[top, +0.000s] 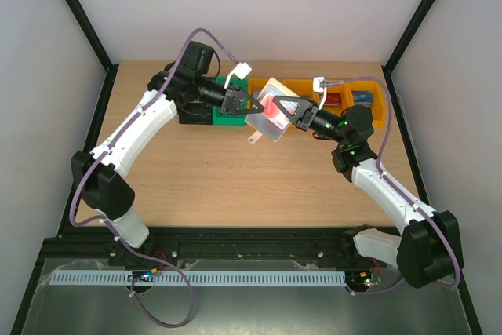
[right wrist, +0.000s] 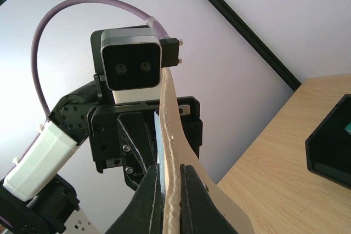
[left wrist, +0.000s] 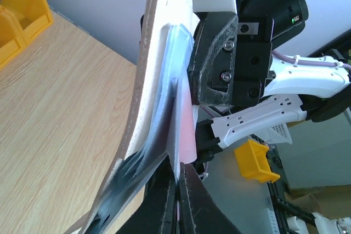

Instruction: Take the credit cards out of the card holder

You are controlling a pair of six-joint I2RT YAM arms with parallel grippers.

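The card holder (top: 271,129) was found lifted clear of the table (top: 235,186), held in the air between the two arms over the far middle of the surface, just to the right of the green bin (top: 227,121). Its snap tab (top: 254,140) hung loose from the lower edge. The left gripper (top: 249,106) had its fingers pressed together on the holder's left edge. In the left wrist view its fingertips (left wrist: 164,201) were nearly touching, with only the thin blue-grey sleeve panels between them. The right gripper (top: 289,110) was clamped on the opposite edge. In the right wrist view its fingers (right wrist: 192,201) squeezed the holder's pale outer cover, which rose upright between them toward the left arm's camera. One red card (top: 274,110) showed through the holder's upper face in the top view and sat inside a sleeve. It appeared as a pinkish sheet behind the sleeves from the left wrist. Whether other cards were in the holder could not be told. A black bin (top: 194,114) stood beside the green one to the left, and an orange bin (top: 369,111) stood at the far right. The orange bin held small red and blue items too small to identify.
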